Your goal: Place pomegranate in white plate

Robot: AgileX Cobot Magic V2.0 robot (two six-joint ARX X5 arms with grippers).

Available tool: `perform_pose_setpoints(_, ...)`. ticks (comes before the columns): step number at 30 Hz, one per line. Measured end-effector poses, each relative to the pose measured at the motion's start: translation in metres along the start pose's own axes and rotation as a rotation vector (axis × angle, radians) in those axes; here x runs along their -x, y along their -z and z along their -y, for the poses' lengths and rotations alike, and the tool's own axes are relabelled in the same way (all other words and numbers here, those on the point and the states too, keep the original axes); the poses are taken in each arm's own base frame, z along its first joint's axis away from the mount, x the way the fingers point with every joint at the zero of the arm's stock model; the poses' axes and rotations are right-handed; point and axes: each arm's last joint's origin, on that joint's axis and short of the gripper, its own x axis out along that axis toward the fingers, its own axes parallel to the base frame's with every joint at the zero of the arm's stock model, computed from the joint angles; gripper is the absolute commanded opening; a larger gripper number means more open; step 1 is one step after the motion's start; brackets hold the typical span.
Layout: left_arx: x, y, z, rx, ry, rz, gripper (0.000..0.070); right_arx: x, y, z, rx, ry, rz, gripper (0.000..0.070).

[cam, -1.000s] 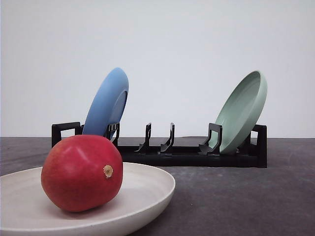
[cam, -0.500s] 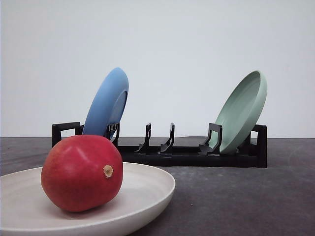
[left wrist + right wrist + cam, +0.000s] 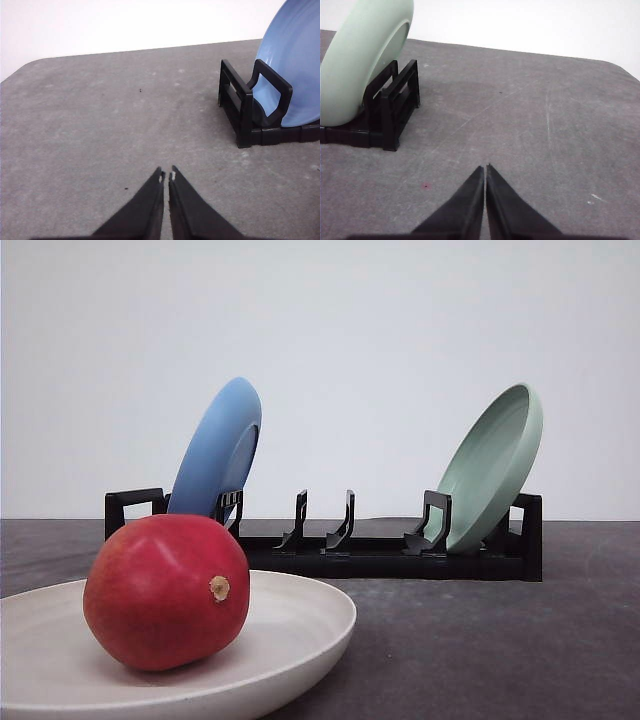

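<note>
Nearest to you in the front view, the pomegranate [image 3: 166, 591] sits inside the white plate [image 3: 300, 632], resting on the plate's shallow floor near its middle, with the raised rim curving around in front and to the right. The fruit is close to round, a little wider than tall, so its long axis runs roughly side to side; its small tan stem nub [image 3: 219, 588] faces toward you and slightly right, about level with the fruit's middle. The plate lies flat on the dark grey counter [image 3: 500, 640]. Neither gripper touches the fruit or the plate. In the left wrist view your left gripper [image 3: 166, 176] has its two black fingers pressed together with only a hairline seam between the tips, holding nothing, hanging over bare counter with the end of the black rack [image 3: 250, 117] and the blue plate [image 3: 295, 60] ahead of it. In the right wrist view your right gripper [image 3: 485, 169] is likewise closed tip to tip on nothing, over bare counter, the other end of the rack and the pale green plate [image 3: 362, 60] in front. Farther back in the front view, the rack spans the counter, the blue plate leaning in its left slot and the pale green plate leaning at its right end, with a plain white wall [image 3: 380, 340] behind.
</note>
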Motion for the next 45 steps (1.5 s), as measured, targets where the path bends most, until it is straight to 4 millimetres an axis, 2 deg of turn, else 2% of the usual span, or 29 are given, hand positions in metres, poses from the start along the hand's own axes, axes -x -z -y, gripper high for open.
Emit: perform_pose_setpoints(45,0.0000,0.0000,0.0000,0.000,0.000,0.000,0.0000,0.0000,0.0000,0.0000,0.000,0.000,0.000,0.0000)
